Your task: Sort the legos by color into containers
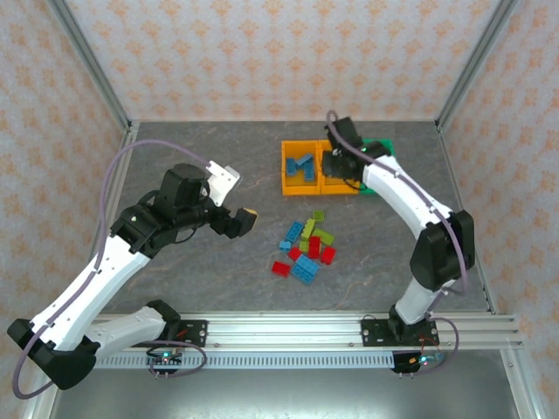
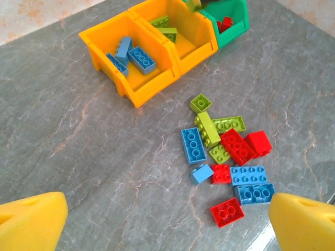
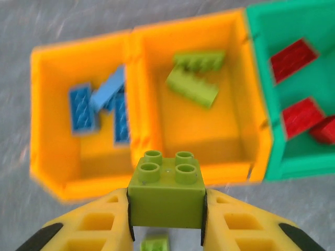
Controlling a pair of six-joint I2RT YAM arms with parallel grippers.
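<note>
1. While the right gripper (image 3: pixel 166 212) hangs over the bins, its two yellow fingers (image 3: pixel 89 230) pinch a lime green brick (image 3: pixel 166 196) with four studs on top
2. Seen from the right wrist, three bins stand in a row below it, side touching side
3. The left orange bin (image 3: pixel 52 172) has blue bricks (image 3: pixel 82 107) in it
4. The middle orange bin (image 3: pixel 201 136) has two green bricks (image 3: pixel 192 86) in it, and the pinched brick sits just in front of this bin's near wall
5. The green bin (image 3: pixel 275 157) on the right has red bricks (image 3: pixel 293 58) in it
6. The left gripper (image 2: pixel 167 219) is spread wide with nothing between its yellow pads (image 2: pixel 31 222), and it hangs above the grey table (image 2: pixel 78 146), well apart from the bins
7. A pile of loose bricks (image 2: pixel 225 151) lies on the table in front of the bins, between the two arms
8. This pile has blue, lime green and red bricks, and many of them touch each other
9. One small green brick (image 2: pixel 200 102) lies at the far edge of the pile, on the side nearest the bins
</note>
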